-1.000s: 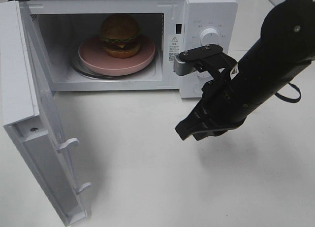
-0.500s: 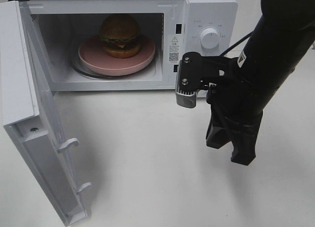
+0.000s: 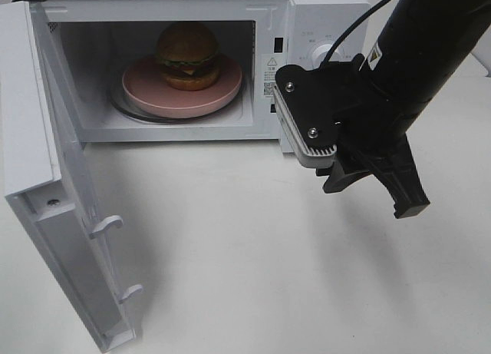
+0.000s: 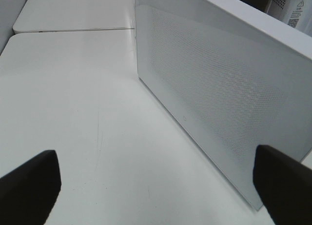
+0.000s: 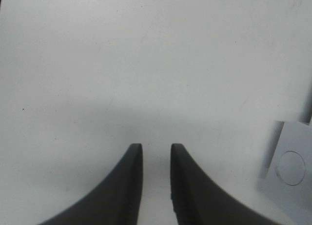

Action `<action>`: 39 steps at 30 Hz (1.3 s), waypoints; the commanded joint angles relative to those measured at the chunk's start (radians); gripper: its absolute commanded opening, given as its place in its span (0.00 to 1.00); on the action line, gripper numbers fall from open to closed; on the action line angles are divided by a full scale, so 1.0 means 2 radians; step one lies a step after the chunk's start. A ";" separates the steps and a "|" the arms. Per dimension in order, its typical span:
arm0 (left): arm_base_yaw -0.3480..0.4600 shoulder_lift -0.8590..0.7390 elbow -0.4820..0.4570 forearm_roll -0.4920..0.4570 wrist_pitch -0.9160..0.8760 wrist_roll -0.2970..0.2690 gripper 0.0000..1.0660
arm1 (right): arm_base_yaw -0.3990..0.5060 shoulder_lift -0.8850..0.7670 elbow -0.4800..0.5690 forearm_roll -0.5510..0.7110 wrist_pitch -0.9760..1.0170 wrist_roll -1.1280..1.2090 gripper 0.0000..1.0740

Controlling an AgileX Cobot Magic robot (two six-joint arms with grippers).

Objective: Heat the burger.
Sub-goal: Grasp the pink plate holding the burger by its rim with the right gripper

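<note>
Glossy golden bun on the burger (image 3: 186, 41), smooth pink plate (image 3: 149, 89) inside the shiny white microwave (image 3: 330, 12), matt white desk (image 3: 253, 277).

Bright, even; soft shadow near right tool (image 5: 156, 147)

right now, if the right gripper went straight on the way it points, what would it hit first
The white table: the right gripper points down at a bare patch of it, with nothing between or ahead of its jaws. Depth is unclear.
</note>
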 commanded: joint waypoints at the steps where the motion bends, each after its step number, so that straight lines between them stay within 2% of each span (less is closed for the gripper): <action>1: 0.001 -0.010 0.003 -0.002 -0.001 -0.003 0.95 | -0.002 -0.004 -0.002 -0.007 -0.012 -0.007 0.40; 2: 0.001 -0.010 0.003 -0.002 -0.001 -0.003 0.95 | -0.002 -0.004 -0.002 -0.007 -0.012 -0.007 0.40; 3: 0.001 -0.010 0.003 -0.002 -0.001 -0.003 0.95 | -0.002 -0.004 -0.002 -0.007 -0.015 -0.006 0.48; 4: 0.001 -0.010 0.003 -0.002 -0.001 -0.003 0.95 | -0.002 -0.004 -0.002 -0.007 -0.021 0.002 0.60; 5: 0.001 -0.010 0.003 -0.002 -0.001 -0.003 0.95 | -0.002 -0.004 -0.002 -0.007 -0.021 0.002 0.60; 6: 0.001 -0.010 0.003 -0.002 -0.001 -0.003 0.95 | -0.002 -0.004 -0.002 -0.006 -0.024 0.018 0.72; 7: 0.001 -0.010 0.003 -0.002 -0.001 -0.003 0.95 | -0.002 -0.004 -0.002 -0.004 -0.028 0.031 0.78; 8: 0.001 -0.010 0.003 -0.002 -0.001 -0.003 0.95 | -0.002 -0.004 -0.002 -0.004 -0.028 0.031 0.78; 9: 0.001 -0.010 0.003 -0.002 -0.001 -0.003 0.95 | -0.002 -0.004 -0.002 -0.004 -0.039 0.057 0.85; 11: 0.001 -0.010 0.003 -0.002 -0.001 -0.003 0.95 | -0.002 -0.004 -0.002 -0.005 -0.047 0.066 0.88; 19: 0.001 -0.010 0.003 -0.002 -0.001 -0.003 0.95 | 0.000 -0.004 -0.003 -0.009 -0.064 0.059 0.86; 23: 0.001 -0.010 0.003 -0.002 -0.001 -0.003 0.95 | 0.021 0.000 -0.007 -0.048 -0.084 0.063 0.85; 25: 0.001 -0.010 0.003 -0.002 -0.001 -0.003 0.95 | 0.039 0.011 -0.021 -0.082 -0.102 0.086 0.84; 29: 0.001 -0.010 0.003 -0.002 -0.001 -0.003 0.95 | 0.047 0.024 -0.039 -0.099 -0.105 0.102 0.84; 39: 0.001 -0.010 0.003 -0.002 -0.001 -0.003 0.95 | 0.051 0.081 -0.092 -0.100 -0.147 0.104 0.81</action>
